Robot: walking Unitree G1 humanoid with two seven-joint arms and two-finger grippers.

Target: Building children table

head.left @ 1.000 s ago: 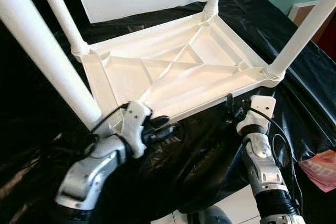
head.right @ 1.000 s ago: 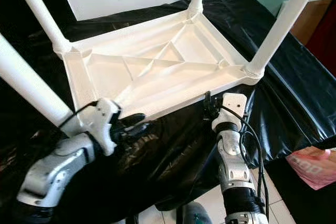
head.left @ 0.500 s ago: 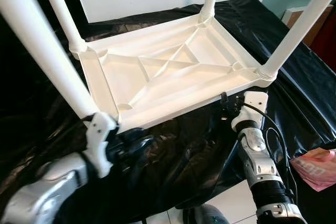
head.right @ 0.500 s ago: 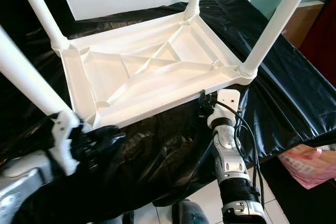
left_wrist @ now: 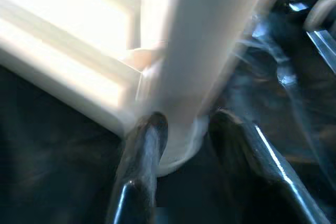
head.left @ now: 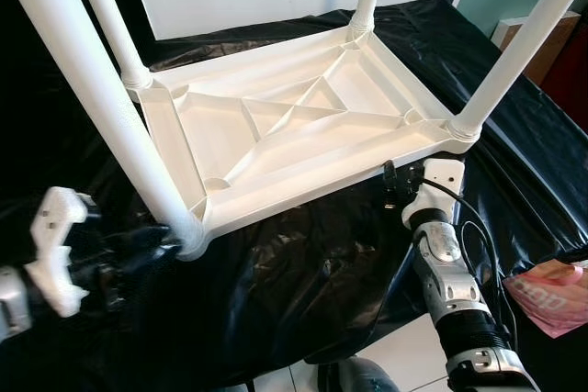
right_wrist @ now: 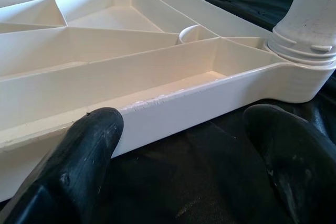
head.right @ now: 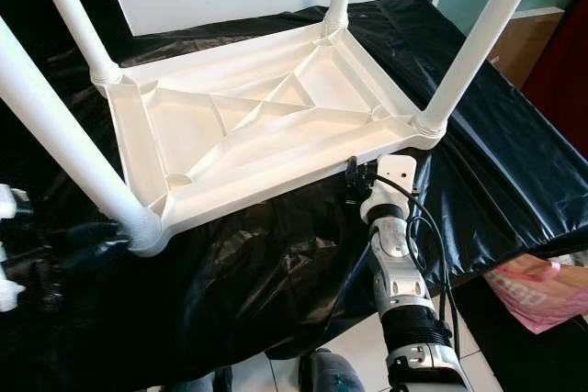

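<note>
on the black-draped counter (head.left: 303,254) the upturned children table (head.left: 285,126) rests with all four legs seated, left gripper (left_wrist: 181,129) now drawn back from the near-left leg (head.left: 101,107), jaws released, right gripper (right_wrist: 178,124) spread beside the rim, so assembly looks finished.

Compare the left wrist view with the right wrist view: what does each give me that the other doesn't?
Left wrist view: the left gripper, fingers open on either side of the near-left leg at its socket, not closed on it; the picture is blurred.

Right wrist view: the right gripper, fingers open and wide apart, at the tabletop's near edge, with the underside ribs and the near-right leg's collar sharp.

Both: the upturned white table on black plastic sheeting, and open fingers.
</note>
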